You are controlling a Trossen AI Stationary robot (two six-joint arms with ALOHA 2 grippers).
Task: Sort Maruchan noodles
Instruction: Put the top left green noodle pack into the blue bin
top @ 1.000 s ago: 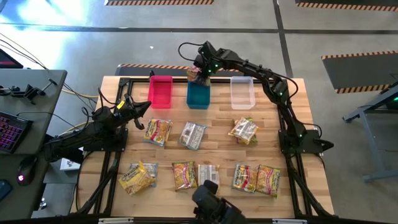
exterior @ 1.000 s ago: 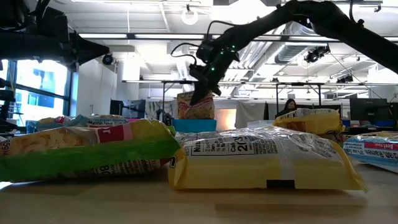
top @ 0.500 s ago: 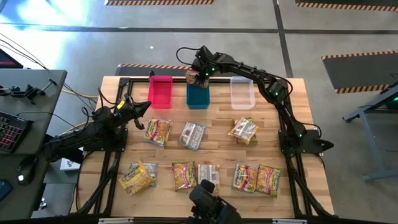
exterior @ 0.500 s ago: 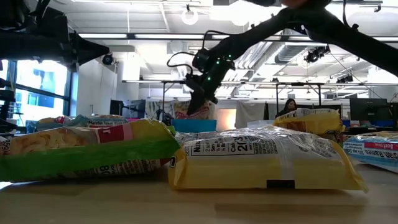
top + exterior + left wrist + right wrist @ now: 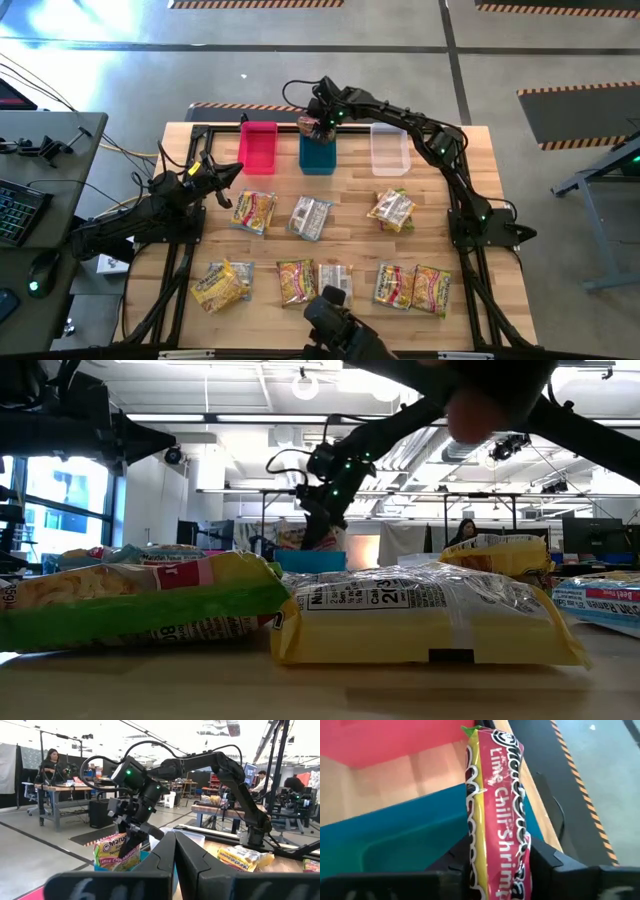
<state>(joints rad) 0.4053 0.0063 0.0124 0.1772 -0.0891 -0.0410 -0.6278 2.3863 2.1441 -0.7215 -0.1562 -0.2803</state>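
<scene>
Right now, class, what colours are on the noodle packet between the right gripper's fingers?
Pink-red with a yellow-green edge and white lettering on the noodle packet, best in the right wrist view.

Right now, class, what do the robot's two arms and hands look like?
Both arms are dark, slim and jointed. The right arm carries small green lights and a looping black cable near its right hand. The left hand ends in two flat dark fingers.

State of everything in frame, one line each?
Lime chili shrimp packet: upright, lower end in blue bin, gripped by right end effector
Left end effector: shut, parked left
Pink bin: empty
Clear bin: empty
Other packets: ten, lying on table
</scene>
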